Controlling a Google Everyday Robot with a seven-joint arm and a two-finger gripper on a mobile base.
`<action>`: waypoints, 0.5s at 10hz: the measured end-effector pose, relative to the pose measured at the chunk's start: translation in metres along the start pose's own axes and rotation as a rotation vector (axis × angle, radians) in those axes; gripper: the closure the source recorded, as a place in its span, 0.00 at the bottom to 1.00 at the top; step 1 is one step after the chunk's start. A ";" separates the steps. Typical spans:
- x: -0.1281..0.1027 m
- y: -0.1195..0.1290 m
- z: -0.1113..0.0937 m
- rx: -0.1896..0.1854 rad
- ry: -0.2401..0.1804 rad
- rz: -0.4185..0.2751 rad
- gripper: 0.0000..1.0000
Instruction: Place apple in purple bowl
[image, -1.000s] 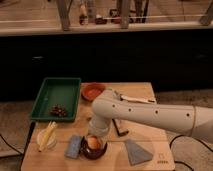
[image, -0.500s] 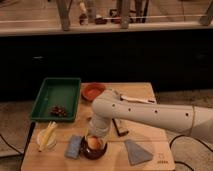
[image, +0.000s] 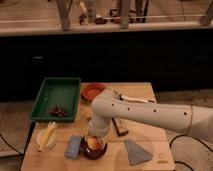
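Gripper (image: 94, 135): low over the table's front edge, pointing down; whether it grips anything, cannot tell.
Apple (image: 92, 145): directly beneath the claw, inside the purple bowl (image: 95, 156).
Blue-grey pad (image: 73, 146): just left of the claw, beside the bowl.
Grey cloth (image: 135, 151): right of the claw, apart.
Banana pieces (image: 46, 136): farther left.
Green tray (image: 56, 90): behind-left, grapes (image: 58, 110) inside.
Orange bowl (image: 93, 91): well behind the claw.

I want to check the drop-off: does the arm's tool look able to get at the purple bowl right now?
Probably yes. The tool hangs directly over the purple bowl, with the apple at the bowl's mouth; nothing stands between them.
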 end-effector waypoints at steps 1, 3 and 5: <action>0.000 0.000 -0.001 0.001 0.001 0.001 0.85; 0.001 0.001 0.000 -0.004 0.001 0.002 0.65; 0.001 0.003 0.000 -0.010 -0.001 0.003 0.44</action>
